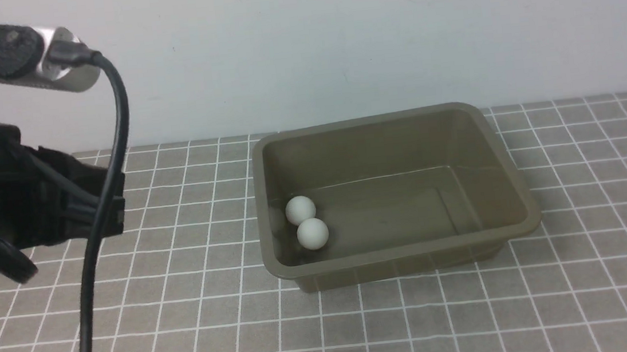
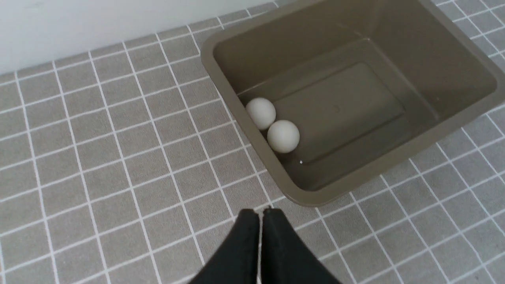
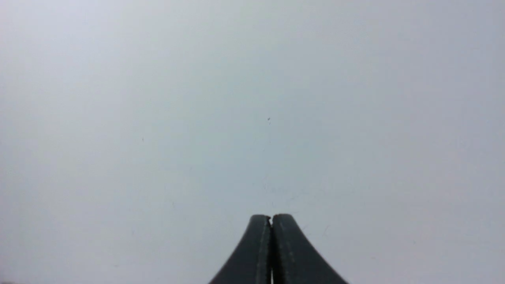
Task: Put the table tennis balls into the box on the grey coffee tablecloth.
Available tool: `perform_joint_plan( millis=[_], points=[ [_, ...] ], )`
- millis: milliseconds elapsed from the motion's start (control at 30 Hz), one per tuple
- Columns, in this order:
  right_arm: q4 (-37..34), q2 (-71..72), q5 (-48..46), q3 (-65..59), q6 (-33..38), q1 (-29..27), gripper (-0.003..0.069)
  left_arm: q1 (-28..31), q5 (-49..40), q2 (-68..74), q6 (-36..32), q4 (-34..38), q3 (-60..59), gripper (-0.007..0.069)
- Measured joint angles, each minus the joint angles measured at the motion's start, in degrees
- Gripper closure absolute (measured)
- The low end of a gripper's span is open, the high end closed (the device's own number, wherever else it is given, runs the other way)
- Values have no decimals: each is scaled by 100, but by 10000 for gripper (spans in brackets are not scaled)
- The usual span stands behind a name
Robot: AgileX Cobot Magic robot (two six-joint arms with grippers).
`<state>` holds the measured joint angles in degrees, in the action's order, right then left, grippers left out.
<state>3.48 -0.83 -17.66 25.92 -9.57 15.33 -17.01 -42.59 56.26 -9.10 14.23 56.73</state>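
Balls (image 1: pixel 306 222) sit together by the tub's (image 1: pixel 402 252) left wall, probably where they settled when dropped. Left gripper (image 2: pixel 261 215) and right gripper (image 3: pixel 271 220) are closed and empty, likely because placing is done.

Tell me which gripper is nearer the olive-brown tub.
Left. The left gripper hangs shut over the cloth, off the left side of the tub; the right gripper faces the wall, outside the front view.
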Motion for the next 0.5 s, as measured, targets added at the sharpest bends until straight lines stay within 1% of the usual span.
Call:
perform_joint_plan(
  millis=[133, 233, 333, 500],
  points=[
    [563, 164, 43, -414, -690, 0, 672, -6, 255, -40, 0, 57, -68, 629],
    [734, 164, 63, -465, -1143, 0, 672, -17, 628, -363, -6, 56, -436, 629],
    [775, 164, 89, -465, -1303, 0, 672, -22, 1015, -1011, -19, 103, -989, 629],
    [790, 164, 89, -465, -1358, 0, 672, -35, 1643, -2213, -19, 202, -1971, 629]
  ],
)
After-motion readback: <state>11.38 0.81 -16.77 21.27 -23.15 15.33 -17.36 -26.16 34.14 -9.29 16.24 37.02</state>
